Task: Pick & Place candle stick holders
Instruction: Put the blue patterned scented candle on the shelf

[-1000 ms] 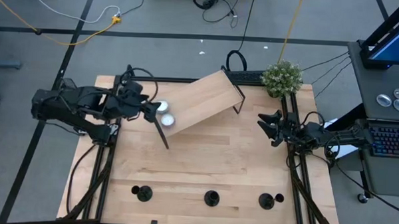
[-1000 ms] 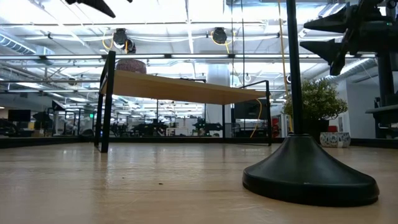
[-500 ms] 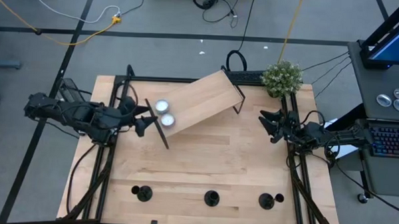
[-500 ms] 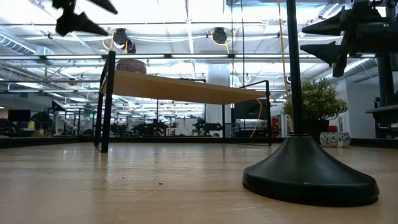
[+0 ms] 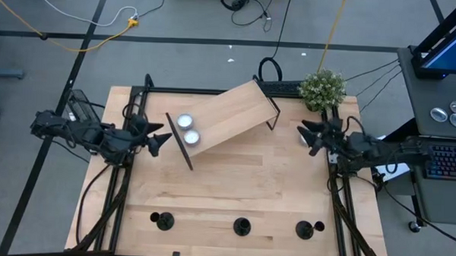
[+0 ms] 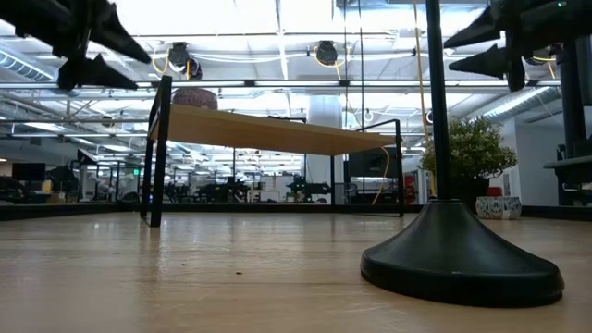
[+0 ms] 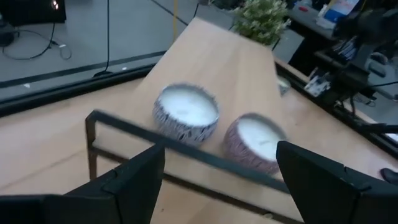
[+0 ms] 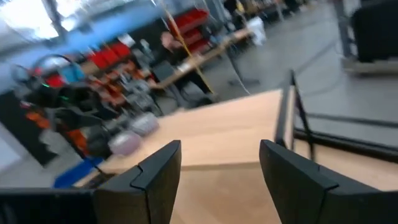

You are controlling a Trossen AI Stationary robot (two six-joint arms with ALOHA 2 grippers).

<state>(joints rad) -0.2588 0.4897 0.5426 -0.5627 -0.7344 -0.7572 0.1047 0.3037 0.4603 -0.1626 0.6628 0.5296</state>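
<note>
Since the earlier frames the left gripper (image 5: 161, 138) has drawn back off the wooden shelf (image 5: 228, 117) to the table's left edge, fingers spread and empty, beside the two candles (image 5: 188, 129). The right gripper (image 5: 307, 135) hangs open and empty at the right edge. Three candle stick holders (image 5: 241, 226) stand along the near table (image 5: 233, 189) edge.

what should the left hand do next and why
Probably swing toward the nearest candle stick holder. The left hand hangs open and empty beside the raised shelf, and all three holders stand untouched along the table's near edge.
</note>
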